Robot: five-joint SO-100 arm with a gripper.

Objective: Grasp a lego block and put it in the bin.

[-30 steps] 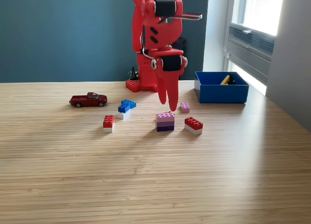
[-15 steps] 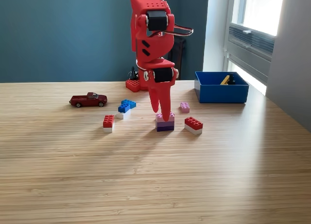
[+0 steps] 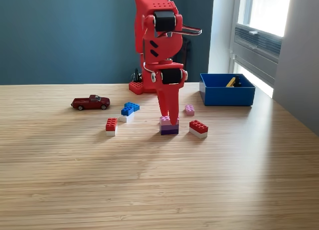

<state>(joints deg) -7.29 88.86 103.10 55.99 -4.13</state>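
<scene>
Three bricks sit nearest me on the wooden table [image 3: 159,190] in the exterior view: red/white brick [image 3: 111,125] on the left, purple stacked block [image 3: 169,126] in the middle, 2nd red/white brick [image 3: 198,128] to its right. I've got the red gripper [image 3: 168,119] pointing straight down w/ its tips at the top of the purple stacked block, looks like touching or straddling its upper edge, but from this angle I can't tell if the jaws are clamped on it or just resting there. Block is on the table surface, not lifted as far as I can see. A bit farther back: small pink brick [image 3: 189,110] just right of the gripper, blue brick [image 3: 129,109] w/ a white piece under its near end to the left, and a dark red toy car [image 3: 90,103] farther left, all apart from each other. Far right, near the window, the bin [image 3: 227,96] sits on the table, blue, open top, well apart from the gripper; something yellow [image 3: 230,82] and something dark show inside it, too small to ID. Arm base [image 3: 137,87] is at the far edge of the table, against the teal wall [image 3: 65,35].
</scene>
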